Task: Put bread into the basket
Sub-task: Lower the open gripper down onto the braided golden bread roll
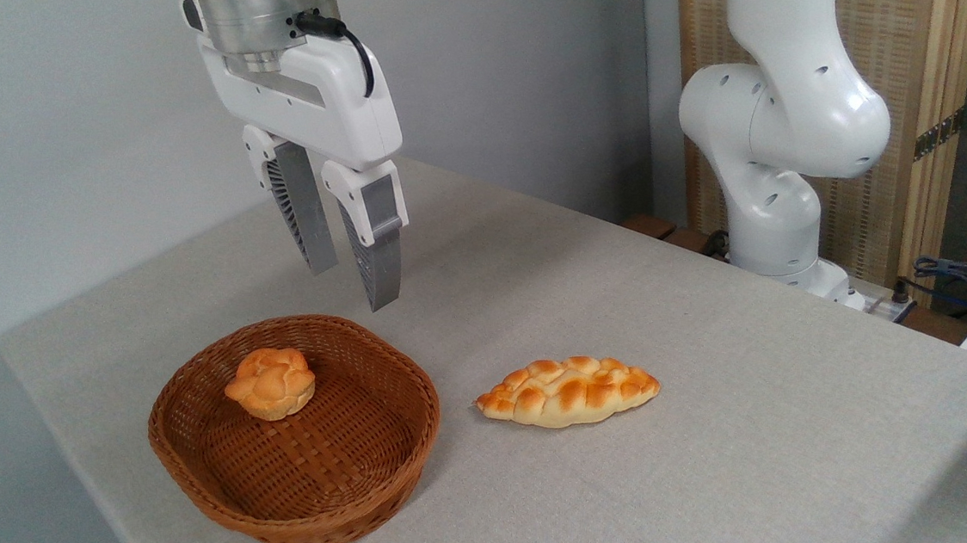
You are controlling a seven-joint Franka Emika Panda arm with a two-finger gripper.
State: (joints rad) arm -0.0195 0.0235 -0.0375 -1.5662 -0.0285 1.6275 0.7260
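Hanging empty above the basket's [206,479] far rim, the end effector [350,278] has its 2 fingers fully parted. Right of the basket, apart from it, the bread [568,392] lies on the counter [763,422]. Its tapered ends could slip from an off-centre pinch, and lowering it might crowd the bun [271,383] already inside the basket.

I saw the white two-finger gripper [351,275] hanging from above, pointing straight down, its grey ribbed fingers [303,208] parted by a wide gap with nothing between them. The white jointed arm [782,118] stood upright at the right.
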